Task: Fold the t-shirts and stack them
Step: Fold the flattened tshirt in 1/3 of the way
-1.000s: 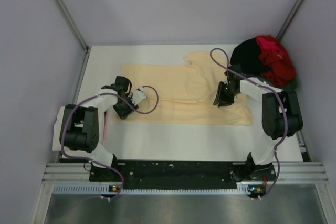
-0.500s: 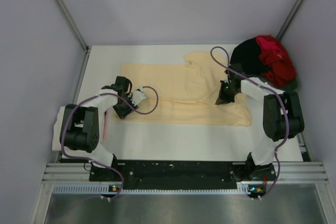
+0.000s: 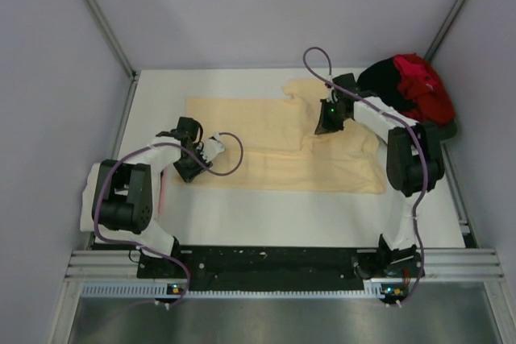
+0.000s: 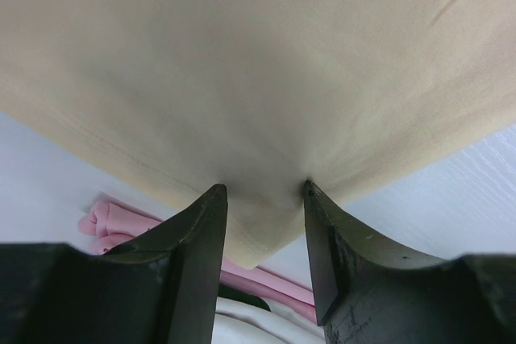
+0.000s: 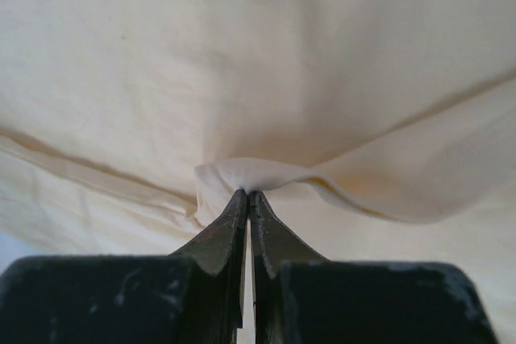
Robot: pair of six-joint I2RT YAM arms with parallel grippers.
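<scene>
- bench (image 3: 242,215): white, takes up the centre of the top view.
- pale yellow t-shirt (image 3: 266,138): plain, no print. Spread mostly flat across mid-frame, long axis left to right. A fold line runs along its lower part, and a sleeve juts toward upper centre.
- black t-shirt (image 3: 379,84) and red t-shirt (image 3: 423,90): crumpled into one heap, upper right of the frame, just beside the yellow cloth.
- right fingers (image 5: 247,207): pressed together, pinching a small raised pleat of the pale yellow t-shirt near its upper right part.
- left fingers (image 3: 189,170): part-way apart at the lower left corner, the hem lying between them.
</scene>
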